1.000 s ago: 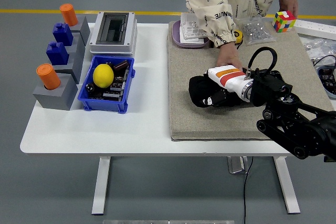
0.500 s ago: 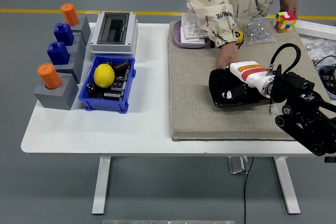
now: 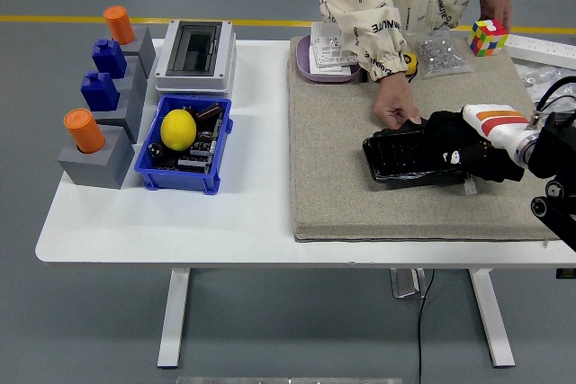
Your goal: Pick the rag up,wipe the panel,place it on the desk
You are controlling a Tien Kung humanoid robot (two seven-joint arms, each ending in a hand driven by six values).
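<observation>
A glossy black panel (image 3: pixel 396 157) lies flat on the beige mat (image 3: pixel 333 186). My right hand (image 3: pixel 463 155), black with a white and orange wrist (image 3: pixel 497 122), presses down on the panel's right end. Its fingers are curled on a black rag (image 3: pixel 444 135), which is hard to tell from the hand. A person at the far side steadies the panel's upper edge with one hand (image 3: pixel 396 111). My left arm does not show.
A blue bin (image 3: pixel 144 168) with a lemon (image 3: pixel 178 129) and parts stands left of the mat. Behind it is a grey electrical box (image 3: pixel 193 56). Grey blocks with orange and blue pegs (image 3: pixel 90 159) line the left edge. A Rubik's cube (image 3: pixel 488 37), a bag of screws (image 3: pixel 438 49) and a purple tray (image 3: pixel 310 69) sit at the back.
My right hand has slid the rag to the right along the panel, baring its left part. The person's hand has stayed at the panel's upper edge.
</observation>
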